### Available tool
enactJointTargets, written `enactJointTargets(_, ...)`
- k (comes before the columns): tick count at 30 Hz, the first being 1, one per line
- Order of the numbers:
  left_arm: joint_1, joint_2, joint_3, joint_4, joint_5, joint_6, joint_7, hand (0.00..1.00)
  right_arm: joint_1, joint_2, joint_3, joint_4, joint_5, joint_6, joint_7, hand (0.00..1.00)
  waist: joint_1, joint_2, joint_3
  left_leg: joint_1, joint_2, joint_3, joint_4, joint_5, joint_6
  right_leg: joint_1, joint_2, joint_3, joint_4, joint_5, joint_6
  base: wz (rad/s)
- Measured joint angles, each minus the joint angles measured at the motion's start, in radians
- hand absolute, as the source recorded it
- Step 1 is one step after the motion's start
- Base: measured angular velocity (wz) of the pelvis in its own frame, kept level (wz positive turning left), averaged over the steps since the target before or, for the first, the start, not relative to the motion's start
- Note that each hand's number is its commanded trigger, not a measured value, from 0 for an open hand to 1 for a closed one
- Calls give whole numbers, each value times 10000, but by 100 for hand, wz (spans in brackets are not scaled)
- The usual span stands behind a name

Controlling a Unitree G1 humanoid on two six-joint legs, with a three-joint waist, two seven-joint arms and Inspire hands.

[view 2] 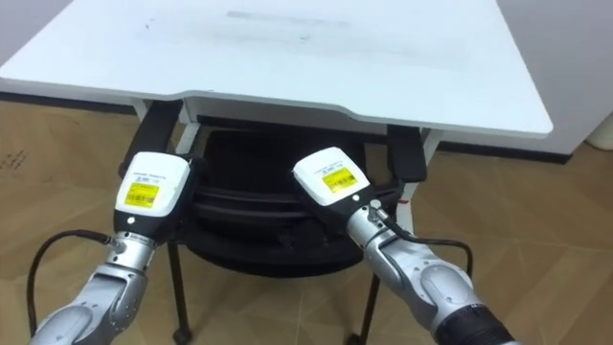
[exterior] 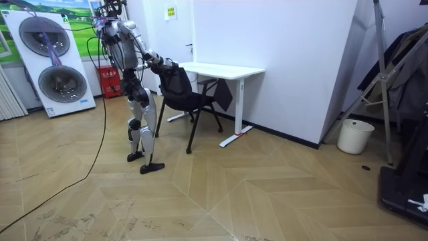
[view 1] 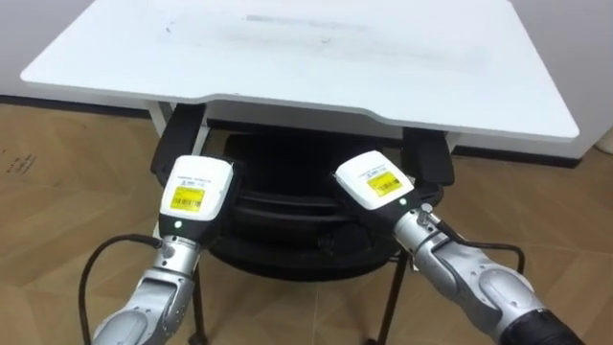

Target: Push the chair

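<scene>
At the desk [view 1: 316,57], left hand [view 1: 196,192] and right hand [view 1: 375,180] touch chair [view 1: 278,206].

table [view 1: 383,57]: the top was smooth, matt white board, with faint grey smudges across its middle.
chair [view 1: 287,216]: under the table's near edge; the back looked like black moulded plastic with a dull sheen.
chair legs [view 1: 391,297]: thin black metal tubes, smooth.
left robot hand [view 1: 196,192]: the back was a smooth white plastic shell with a glossy yellow label.
right robot hand [view 1: 375,180]: the same white shell and label; the wrist was silver-grey metal, satin.
floor [view 1: 57,172]: around the table, herringbone wood parquet, lightly glossy.
wall [exterior: 294,53]: behind the table, plain matt white.
</scene>
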Motion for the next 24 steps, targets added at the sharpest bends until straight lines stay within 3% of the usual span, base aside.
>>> enactJointTargets(1, -1, -10, 0, 4, 0, -49, -41, 0, 45, 1, -76, 12, 18, -45, 35, 0, -1, -17, -11, 33, -1, 21, -10, 0, 1, 14, 1, 31, 0, 2, 3, -6)
enactJointTargets(4, -1, -60, 46, 3, -22, -100, -192, 0, 138, 50, -300, 12, 146, -84, 237, 0, 7, -70, -31, 120, 2, 106, -25, 1, 1, 39, 5, 126, 3, 8, 5, -9)
enactJointTargets(11, -2, -329, 602, -59, -514, -196, -679, 0, 307, 171, -1252, 88, 2221, -47, 854, 0, -97, -174, -2, 182, 27, 319, -79, 17, 30, -59, 45, 364, 14, 167, 2, -11)
enactJointTargets(16, -1, -330, 792, -152, -824, -272, -770, 0, 353, 129, -1803, 175, 2559, 202, 1265, 0, -105, -241, 24, 188, 21, 547, -226, 70, 83, -216, 56, 561, 16, 288, 5, -14)
enactJointTargets(24, -1, -356, 951, -406, -1060, -321, -882, 0, 335, 141, -2145, 23, 2682, 213, 1612, 0, -3, -346, 66, 169, 25, 616, -239, 78, 85, -314, 81, 703, 17, 303, 2, -2)
